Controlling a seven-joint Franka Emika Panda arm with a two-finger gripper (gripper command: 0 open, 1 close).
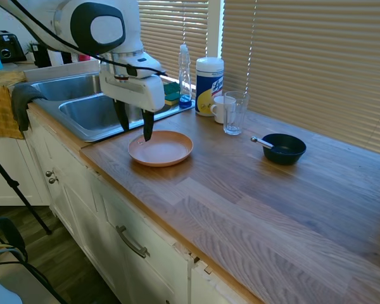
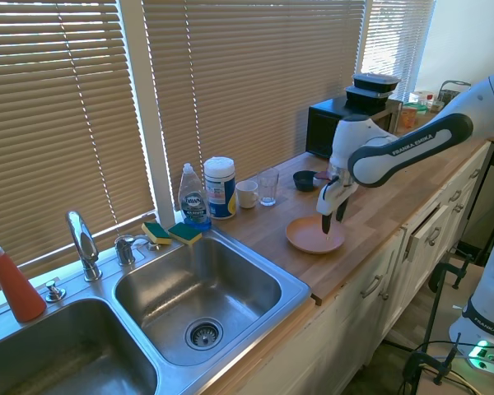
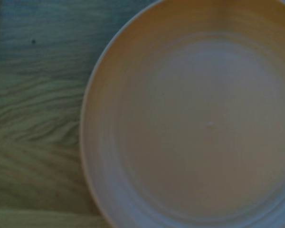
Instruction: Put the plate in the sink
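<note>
The salmon-orange plate lies flat on the wooden counter, near the front edge and just right of the sink. My gripper hangs open, pointing down over the plate's sink-side rim. One finger is above the inside of the rim and the other is outside it. Nothing is between the fingers. The wrist view is filled by the plate from close above, with wood grain beside it.
A dark blue bowl with a spoon, a glass, a mug, a wipes canister, a soap bottle and sponges stand behind the plate. The chrome faucet rises behind the basins. A yellow towel hangs at the sink's far end.
</note>
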